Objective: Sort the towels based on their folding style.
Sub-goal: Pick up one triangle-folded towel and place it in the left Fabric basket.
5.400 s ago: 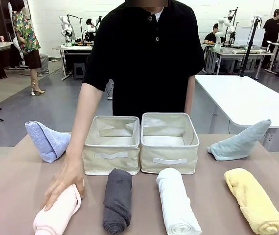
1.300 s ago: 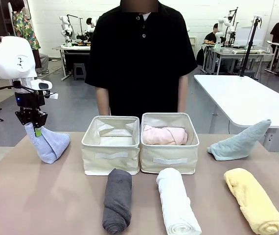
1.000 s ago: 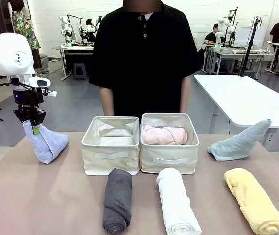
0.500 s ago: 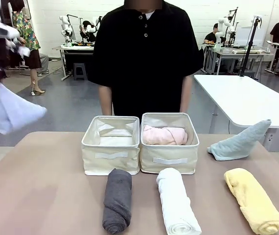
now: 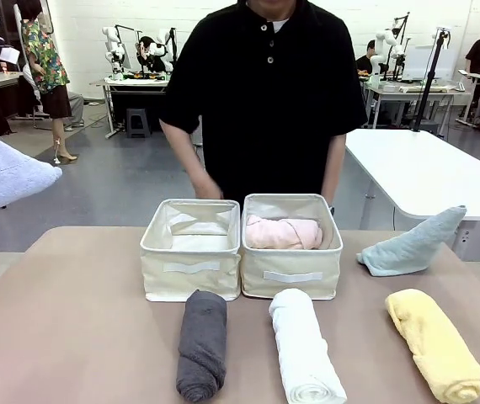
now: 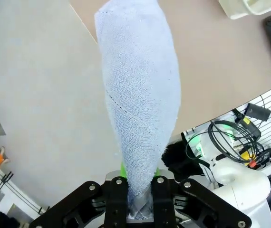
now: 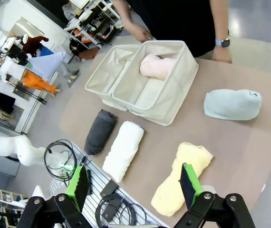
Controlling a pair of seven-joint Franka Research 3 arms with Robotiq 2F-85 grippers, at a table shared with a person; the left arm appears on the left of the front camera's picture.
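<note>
carrying the lavender-blue towel [image 5: 4,177] to a bin is judged to be the step in hand.

front view: the towel hangs in the air at the picture's left edge, well apart from both bins. the pink towel [image 5: 284,233], a roll, lies in the right bin [image 5: 292,276]. the left bin [image 5: 191,271] holds no towel (so the wedge most likely belongs there). the dark grey towel [image 5: 202,341], white towel [image 5: 306,353] and yellow towel [image 5: 434,341] lie as rolls on the table [image 5: 80,337] nearer the camera. the pale teal towel [image 5: 413,244], the other wedge, lies to the right of the bins. the person's hand [image 5: 209,189] is just behind the left bin's far rim. approach from the near side so the load does not meet it.

left wrist view: the left gripper [image 6: 139,204] is clamped on the narrow tip of the wedge, whose broad end hangs away from the fingers. traverse smoothly so the fold does not swing open. carry the hanging end above the bin's rim. lower until the broad end rests inside before releasing.

right wrist view: the right gripper [image 7: 135,185] stands with its jaws wide apart, holding nothing, above the table's near edge by the white and yellow rolls. leave it clear of the left arm's path.
</note>
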